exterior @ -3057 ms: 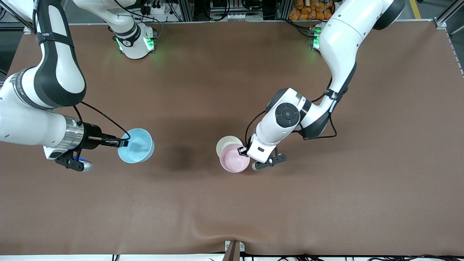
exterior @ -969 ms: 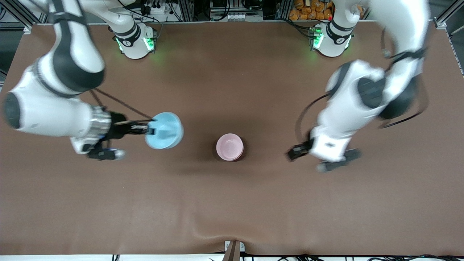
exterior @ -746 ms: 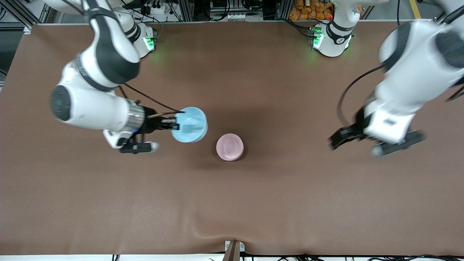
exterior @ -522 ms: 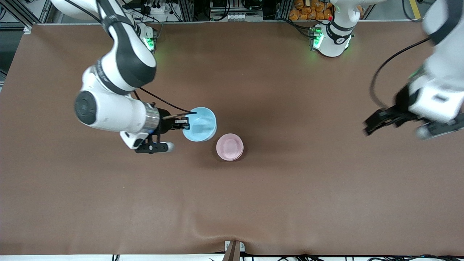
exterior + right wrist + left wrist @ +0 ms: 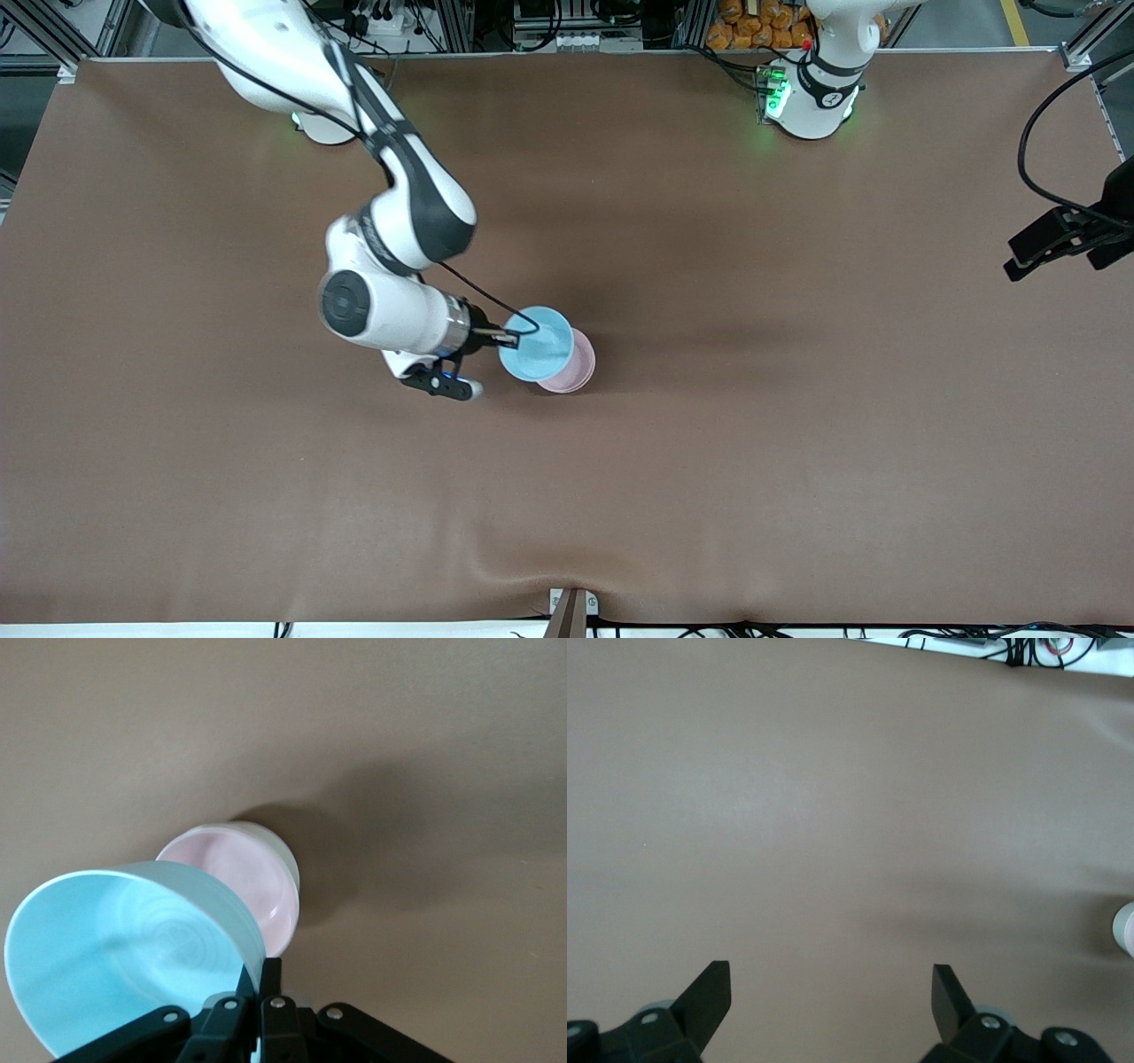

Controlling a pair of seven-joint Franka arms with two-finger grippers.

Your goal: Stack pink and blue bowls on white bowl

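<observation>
The light blue bowl (image 5: 538, 343) is held tilted in my right gripper (image 5: 511, 339), which is shut on its rim. The bowl hangs partly over the pale pink bowl (image 5: 578, 369) in the middle of the table. The right wrist view shows the blue bowl (image 5: 115, 957) in my right gripper (image 5: 264, 981) just above the pink bowl (image 5: 239, 886). The white bowl is hidden under the pink bowl. My left gripper (image 5: 1056, 262) is open and empty over the left arm's end of the table. Its own view shows its gripper (image 5: 830, 992), bare table, the edge of a bowl and some cables.
The brown table mat (image 5: 709, 496) has a raised wrinkle (image 5: 496, 558) near its edge closest to the front camera. Both arm bases stand along the edge farthest from that camera.
My right gripper has carried the blue bowl across from the right arm's end until it is partly over the pink bowl. My left gripper let go of the pink bowl and withdrew to its end.
</observation>
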